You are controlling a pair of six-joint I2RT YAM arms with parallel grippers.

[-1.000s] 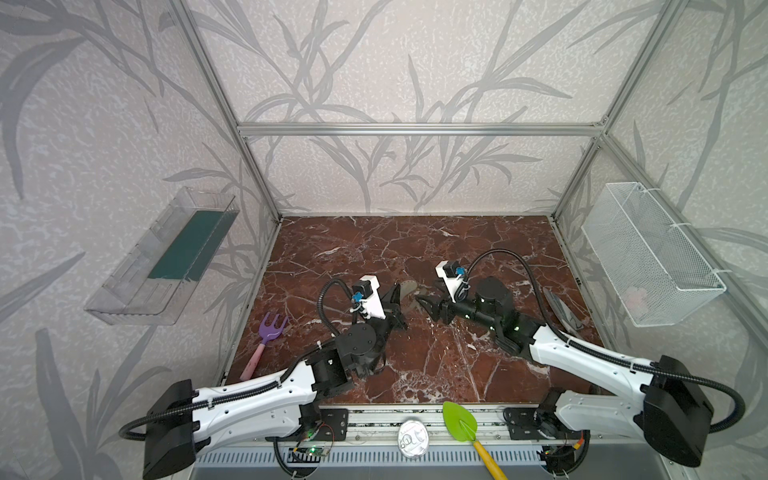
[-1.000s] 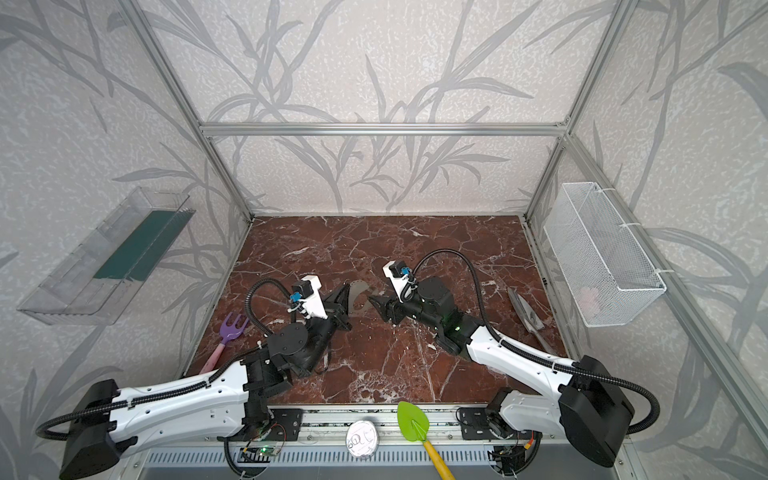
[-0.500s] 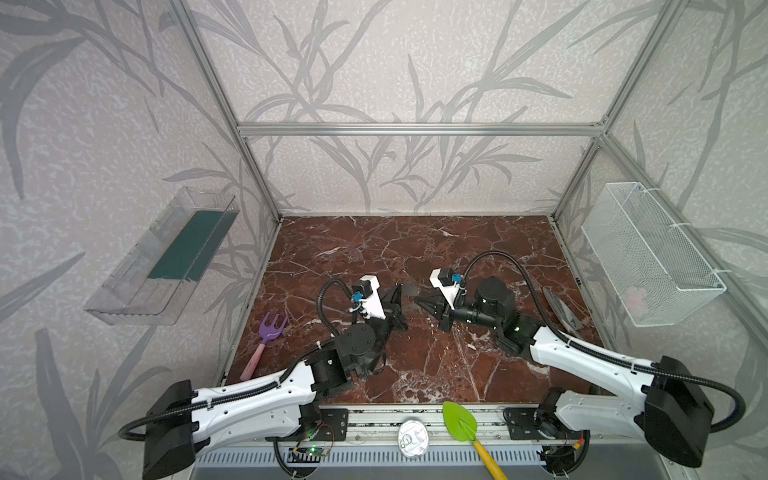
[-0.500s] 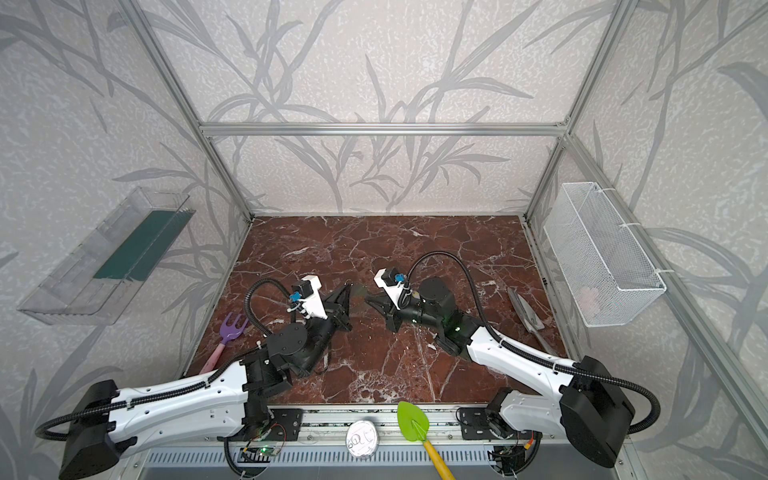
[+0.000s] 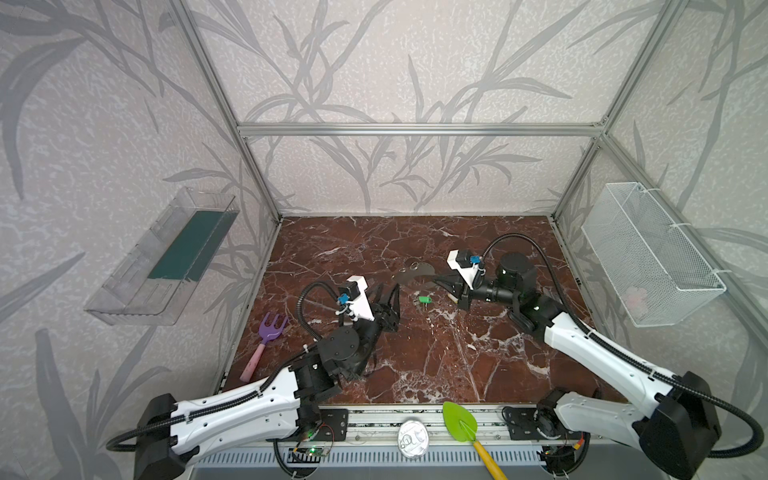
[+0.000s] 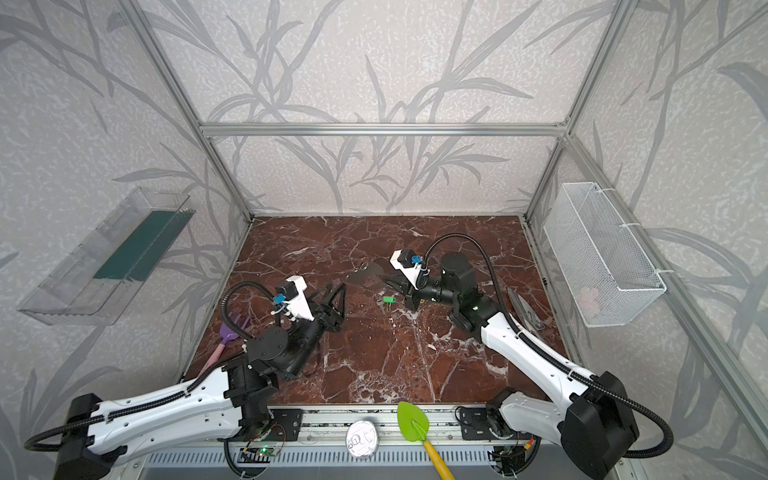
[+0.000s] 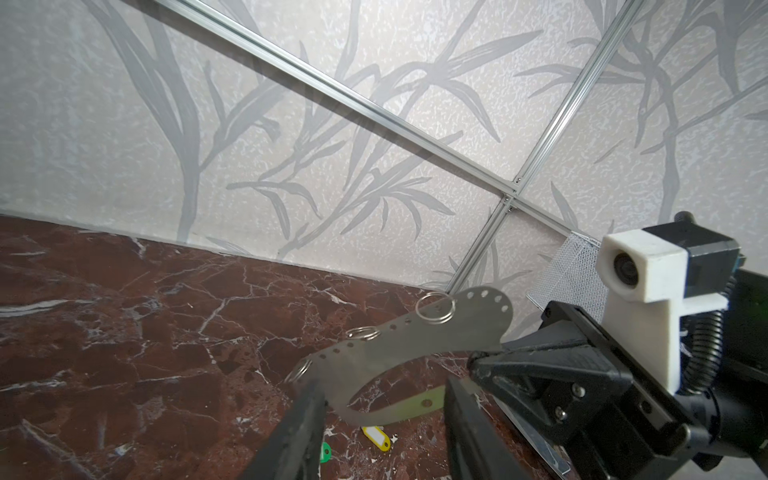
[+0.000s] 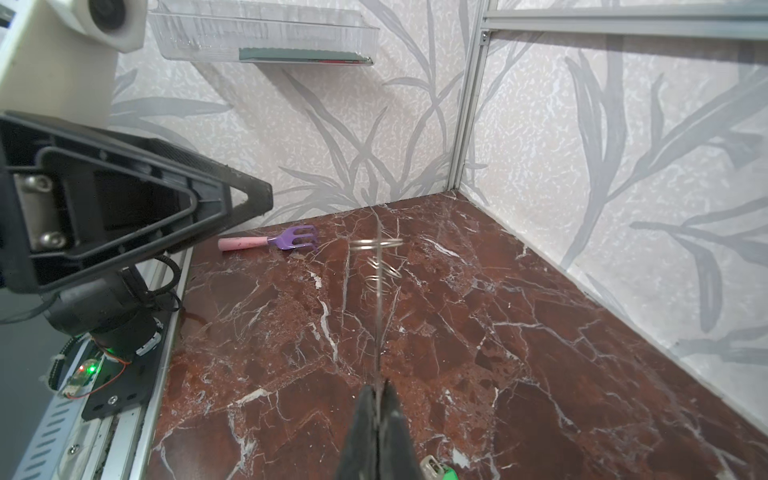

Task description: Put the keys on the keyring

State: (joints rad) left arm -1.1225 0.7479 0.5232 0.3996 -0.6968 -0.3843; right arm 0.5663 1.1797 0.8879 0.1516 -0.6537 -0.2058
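The right gripper (image 8: pixel 378 388) is pinched tight on one edge of the keyring (image 7: pixel 415 336), holding it in the air above the floor (image 5: pixel 415 365). The left gripper (image 7: pixel 380 384) stands partly open at the ring's free end, gripping nothing. The green key (image 5: pixel 424 299) and yellow key (image 7: pixel 376 436) lie on the floor beneath

Pale walls (image 5: pixel 395 62) papered with grey leaf sprays enclose a red-brown marble floor (image 5: pixel 374 241) veined in white, with aluminium bars (image 5: pixel 415 129) along the corners and across the back wall. A clear plastic tray (image 5: pixel 137 282) hangs on the wall past the floor's left edge, a white wire basket (image 5: pixel 648 257) past its right edge; light is even
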